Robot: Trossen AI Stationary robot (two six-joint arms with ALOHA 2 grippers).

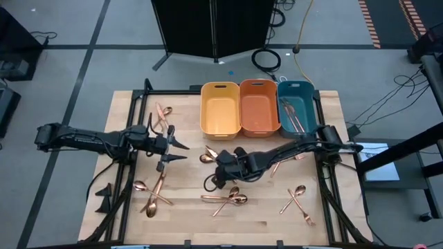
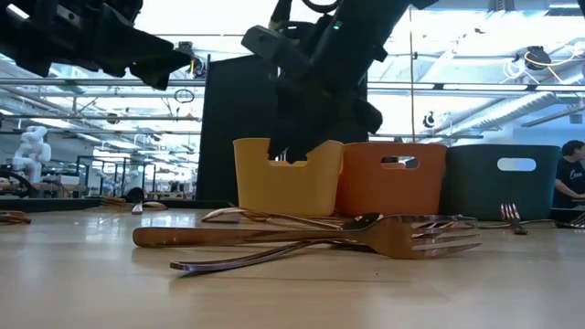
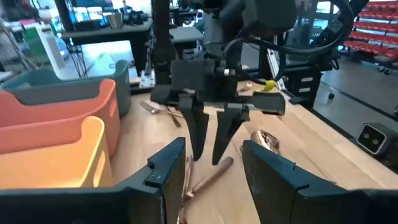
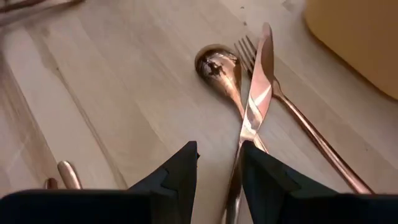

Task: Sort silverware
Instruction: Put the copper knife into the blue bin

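Left arm lies stretched across the pale wooden desk [image 1: 124, 111] from its left side. Left claw [image 1: 176, 151] hovers left of centre, fingers parted, grasping nothing.

Right arm reaches in from the right edge, bent low toward mid-desk. Right claw [image 4: 217, 165] points down, fingers released with a gap between them, poised just above a small pile: rose-gold spoon [image 4: 219, 67], rose-gold knife [image 4: 256, 93] and rose-gold fork [image 4: 292, 115], crossing one another near the yellow bin.

Remaining copper silverware [image 1: 225, 199] lies scattered on the desk in loose clusters, front-left, front-centre, front-right.

Back edge, in a touching row: yellow plastic bin [image 1: 220, 107], nothing seen inside; orange plastic bin [image 1: 259, 106], likewise; teal plastic bin [image 1: 297, 105], several pieces inside.
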